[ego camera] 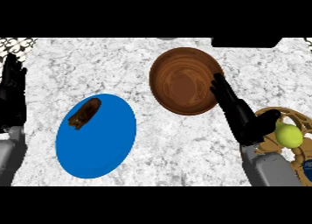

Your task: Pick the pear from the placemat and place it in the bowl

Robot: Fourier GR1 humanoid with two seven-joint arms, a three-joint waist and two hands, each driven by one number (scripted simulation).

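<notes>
Pear [288, 134] sits on the tan openwork placemat [301, 120], right of the bowl [184, 81] and lower in view. Not yet picked. Right hand [239, 113] lies between bowl and pear, fingers straight and together, tips over the bowl's right rim, holding nothing; the thumb looks to be just beside the pear, though contact is hard to tell. Left hand [8, 94] rests open, fingers up, far left of the bowl at the view's edge. Blue plate [97, 140] lower left of the bowl carries a dark brown item [84, 113], no part of this job. Step in hand: approach, pre-grasp. Next move calls for shifting the right hand away from the bowl onto the pear, curling round it, lifting, then carrying it back over the bowl.
</notes>
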